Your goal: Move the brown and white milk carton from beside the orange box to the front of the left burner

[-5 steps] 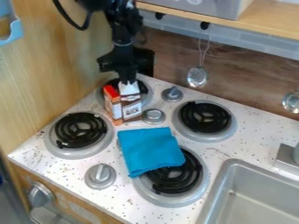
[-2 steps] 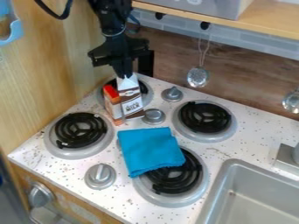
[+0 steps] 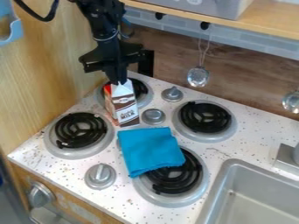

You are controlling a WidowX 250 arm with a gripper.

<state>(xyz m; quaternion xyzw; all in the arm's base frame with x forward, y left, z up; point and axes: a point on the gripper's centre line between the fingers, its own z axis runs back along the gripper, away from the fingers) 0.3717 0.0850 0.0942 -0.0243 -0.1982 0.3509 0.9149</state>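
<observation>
The black gripper [image 3: 117, 82] is closed on the peaked top of the brown-and-white carton [image 3: 125, 109], its fingertips partly merging into the dark arm above; the carton stands near-upright in front of the far-left burner [image 3: 140, 89], hiding part of it; the orange carton [image 3: 109, 101] is mostly covered by the brown-and-white one, and whether the two touch is hard to tell; a blue cloth [image 3: 149, 151] overlaps the near-right burner [image 3: 175, 178]; the sink [image 3: 232, 163] and a hanging utensil [image 3: 291, 102] are cut off at the right edge.
</observation>
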